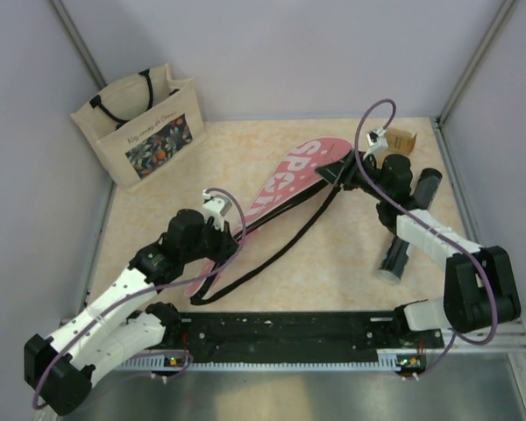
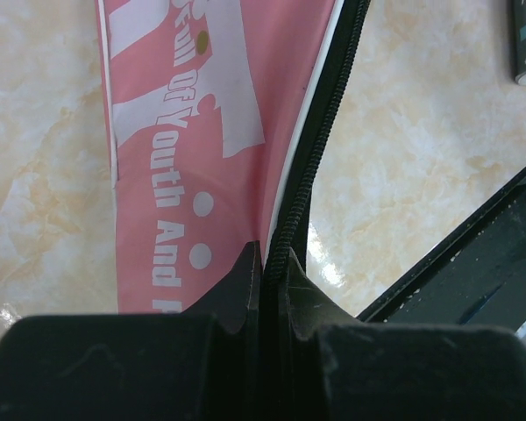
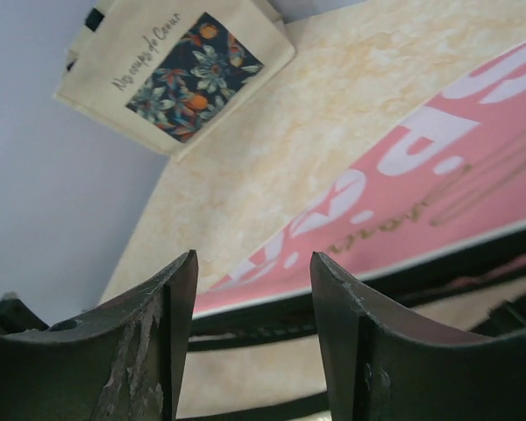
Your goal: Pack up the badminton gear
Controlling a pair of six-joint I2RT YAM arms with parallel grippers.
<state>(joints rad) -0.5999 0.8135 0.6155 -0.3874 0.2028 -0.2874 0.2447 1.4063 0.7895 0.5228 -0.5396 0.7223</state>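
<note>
Currently, listed from the near edge outward:

1. Left gripper (image 2: 272, 263): near-left of the tabletop. Its jaws are together, clamped on the narrow end of the cover (image 1: 285, 180) right at the black zip (image 2: 320, 149). I judge this to be the anchor for the step in hand, working the cover's zip edge. I would hold the pinch firm and low, so the fabric stays taut along the seam rather than bunching.

2. Strap (image 1: 280, 246): black, hanging in a loose loop just nearside of the cover. It should stay out of any pull, since it looks likely to snag.

3. Cover: long, pink and flat, with large white lettering and smaller white script. It runs diagonally from near-left of centre toward the far-right corner. The cloth is soft and will slide and wrinkle if tugged sideways, so I would pull along the zip line only. I cannot tell whether the zip is run shut or whether rackets are inside.

4. Right gripper (image 3: 254, 272): jaws apart and holding nothing, poised at the cover's wide end. It should close squarely on the zip edge, not on loose cloth.

5. Tube (image 1: 397, 253): dark, lying by the right edge and partly under the right arm. It is not yet packed.

6. Cardboard box (image 1: 403, 140): far-right corner.

7. Tote bag (image 1: 158, 140): beige with a floral print, upright in the far-left corner.
</note>
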